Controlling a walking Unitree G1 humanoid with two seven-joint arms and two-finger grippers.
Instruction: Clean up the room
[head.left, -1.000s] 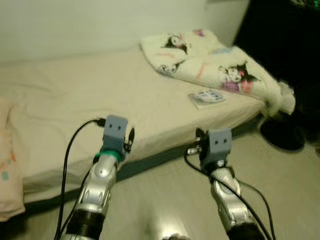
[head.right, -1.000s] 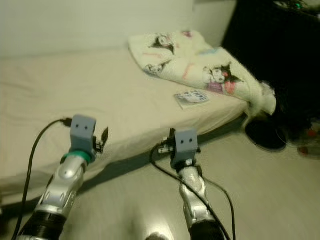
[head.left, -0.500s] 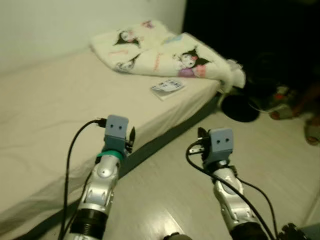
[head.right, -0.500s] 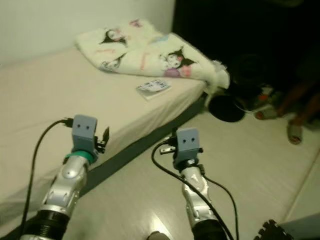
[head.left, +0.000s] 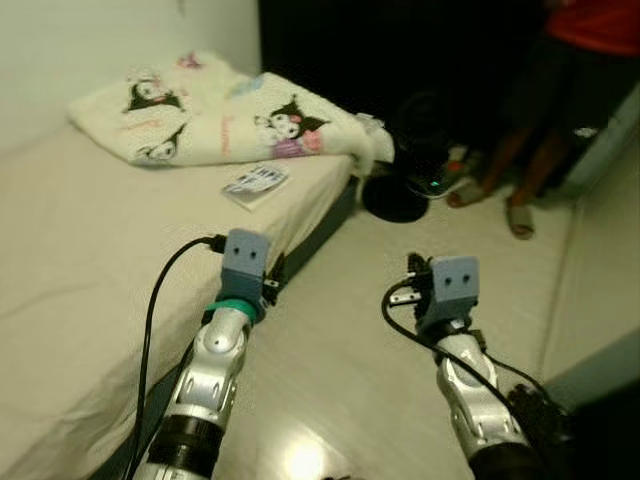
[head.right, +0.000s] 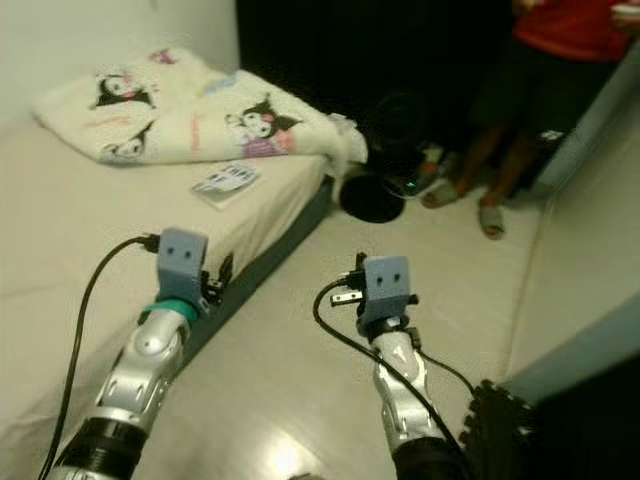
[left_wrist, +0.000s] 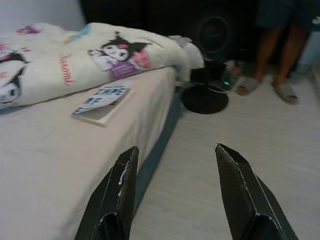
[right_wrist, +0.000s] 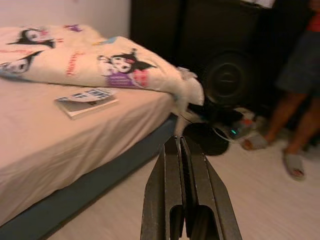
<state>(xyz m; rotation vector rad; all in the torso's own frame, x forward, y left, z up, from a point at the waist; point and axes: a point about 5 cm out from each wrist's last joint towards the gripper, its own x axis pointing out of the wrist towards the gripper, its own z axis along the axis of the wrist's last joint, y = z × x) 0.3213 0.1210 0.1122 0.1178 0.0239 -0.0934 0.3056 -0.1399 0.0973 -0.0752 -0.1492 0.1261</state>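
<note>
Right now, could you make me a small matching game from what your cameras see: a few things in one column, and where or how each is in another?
Things:
1. book
2. cartoon blanket
3. fan
4. left gripper
5. right gripper

States:
a. on the floor past the bed's corner
b. fingers closed together
c. bunched at the bed's far end
d. fingers spread apart
e. flat on the sheet near the bed's edge

Pairs: 1-e, 2-c, 3-a, 4-d, 5-b

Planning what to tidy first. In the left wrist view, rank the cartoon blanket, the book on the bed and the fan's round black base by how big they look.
1. Cartoon blanket, clearly largest.
2. Fan base and book look about alike; too close to rank.
</note>
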